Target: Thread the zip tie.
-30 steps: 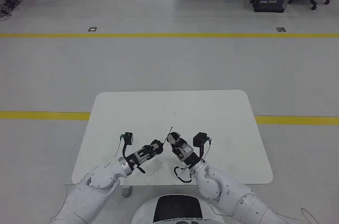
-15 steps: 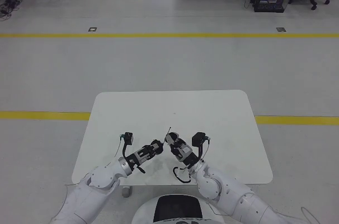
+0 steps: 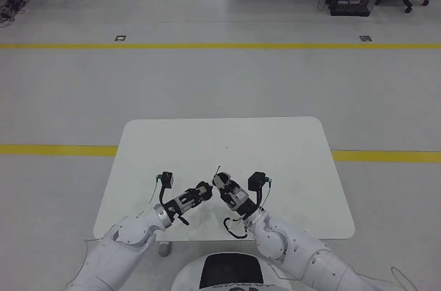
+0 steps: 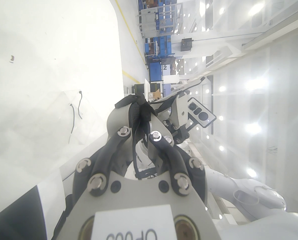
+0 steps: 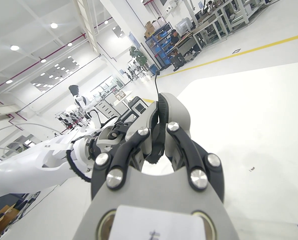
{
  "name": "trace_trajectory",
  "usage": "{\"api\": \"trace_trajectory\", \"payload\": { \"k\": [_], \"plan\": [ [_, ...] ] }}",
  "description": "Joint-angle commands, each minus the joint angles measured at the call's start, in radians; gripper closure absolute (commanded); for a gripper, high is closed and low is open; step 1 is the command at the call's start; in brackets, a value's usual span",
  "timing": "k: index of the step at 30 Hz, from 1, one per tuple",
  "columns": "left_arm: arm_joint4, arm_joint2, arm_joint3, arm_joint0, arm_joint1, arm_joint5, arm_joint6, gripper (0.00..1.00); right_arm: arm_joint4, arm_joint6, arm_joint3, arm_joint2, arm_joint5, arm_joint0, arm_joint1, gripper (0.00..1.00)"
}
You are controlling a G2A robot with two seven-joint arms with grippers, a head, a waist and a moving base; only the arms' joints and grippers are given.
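Observation:
My right gripper [image 5: 159, 106] is shut on a thin black zip tie [image 5: 156, 86]. Its free end sticks out past the fingertips and ends in a small head. From above, that end [image 3: 218, 172] points up and away over the front middle of the white table [image 3: 279, 145]. My left gripper [image 4: 138, 104] is held just left of the right gripper [image 3: 222, 182], tip to tip. Its black pads are pressed together on a thin black strand [image 4: 134, 138] that runs back between the fingers. The left gripper [image 3: 204, 190] nearly touches the right one.
Two thin dark strands [image 4: 74, 116] lie on the table beyond the left gripper, under what looks like a clear sheet. A tiny dark speck [image 5: 251, 168] sits on the tabletop. The table's front edge is close under both wrists.
The right gripper has drifted slightly left with the zip tie, closing on the left gripper. The left arm has stayed still.

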Motion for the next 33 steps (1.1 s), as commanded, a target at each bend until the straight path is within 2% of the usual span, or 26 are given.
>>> {"api": "trace_trajectory", "payload": {
  "k": [1,33],
  "plan": [
    [0.0,0.0,0.0,0.0,0.0,0.0,0.0,1.0,0.004,0.002,0.002,-0.003,0.0,0.002,0.001,1.0],
    [0.0,0.0,0.0,0.0,0.0,0.0,0.0,1.0,0.028,0.014,0.042,-0.004,0.0,0.006,0.002,1.0]
  ]
}}
